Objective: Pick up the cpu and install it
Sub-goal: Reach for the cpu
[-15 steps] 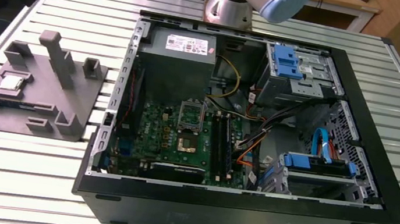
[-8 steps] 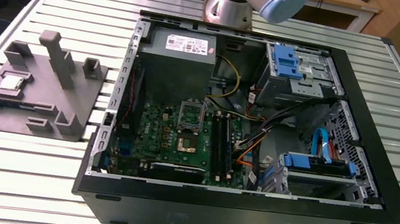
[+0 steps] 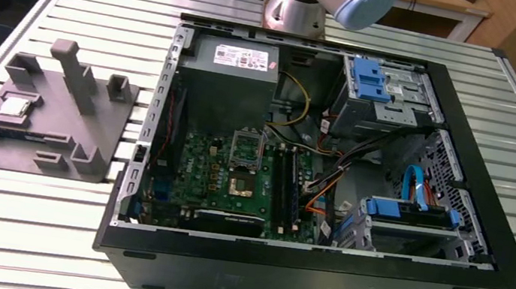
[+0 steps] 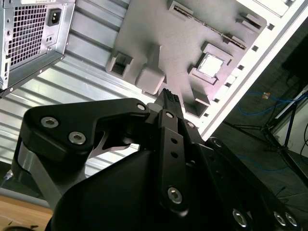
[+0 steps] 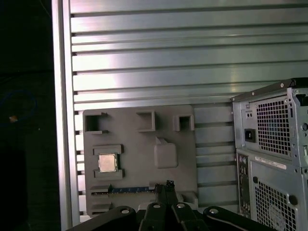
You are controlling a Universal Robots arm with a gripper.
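The cpu (image 3: 14, 107) is a small silvery square lying flat in a recess of the grey holder block (image 3: 88, 128), which sits on the table at the exterior view's left. Both wrist views look down on it from well above: the cpu (image 5: 107, 162) (image 4: 211, 65) rests untouched in the holder block (image 5: 139, 139) (image 4: 159, 33). My gripper (image 5: 166, 185) (image 4: 168, 96) hangs high over the block, off to one side of the chip, shut with nothing between its fingers. The motherboard socket (image 3: 243, 182) in the open computer case (image 3: 470, 220) lies bare, with its cover plate (image 3: 246, 145) flipped up.
A grey power supply box (image 3: 232, 61) fills the case's far corner, with blue drive cages (image 3: 378, 82) and loose cables beside it. The case's rear panel (image 5: 274, 159) stands beside the block. A thin blue-edged strip (image 5: 132, 189) lies in the block. The slatted metal table (image 5: 144, 57) ends just past the block.
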